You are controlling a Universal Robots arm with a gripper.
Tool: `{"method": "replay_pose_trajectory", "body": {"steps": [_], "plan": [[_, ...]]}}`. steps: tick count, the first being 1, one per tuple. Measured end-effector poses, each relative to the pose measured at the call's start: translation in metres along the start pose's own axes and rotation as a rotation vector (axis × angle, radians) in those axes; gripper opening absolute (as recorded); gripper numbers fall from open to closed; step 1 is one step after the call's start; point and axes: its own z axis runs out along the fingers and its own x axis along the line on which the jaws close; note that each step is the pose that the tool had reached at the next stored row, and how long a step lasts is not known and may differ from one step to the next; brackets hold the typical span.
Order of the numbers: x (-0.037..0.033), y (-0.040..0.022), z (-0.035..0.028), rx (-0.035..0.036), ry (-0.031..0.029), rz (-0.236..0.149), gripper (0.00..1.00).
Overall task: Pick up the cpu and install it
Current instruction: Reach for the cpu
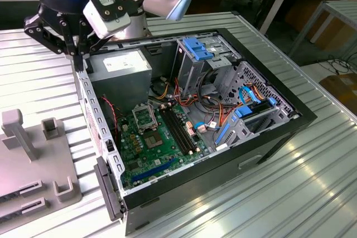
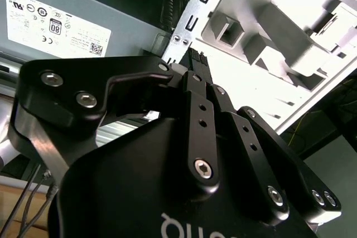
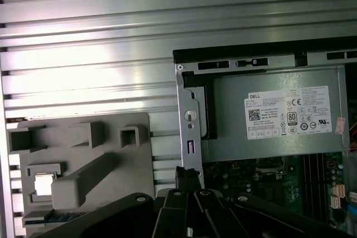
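While over case rim [image 3: 189, 116] — gripper [image 3: 188, 178] jaws together.

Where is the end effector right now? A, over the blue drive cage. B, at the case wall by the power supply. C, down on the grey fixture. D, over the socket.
B: the end effector hangs at the case wall, right next to the power supply.
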Motion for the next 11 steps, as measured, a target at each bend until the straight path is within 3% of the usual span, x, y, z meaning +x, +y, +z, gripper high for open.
{"method": "replay_pose_trajectory", "body": {"steps": [11], "plan": [[0.0027,-0.0002,0.0008,-0.0001,0.0002,0.0,0.11]]}}
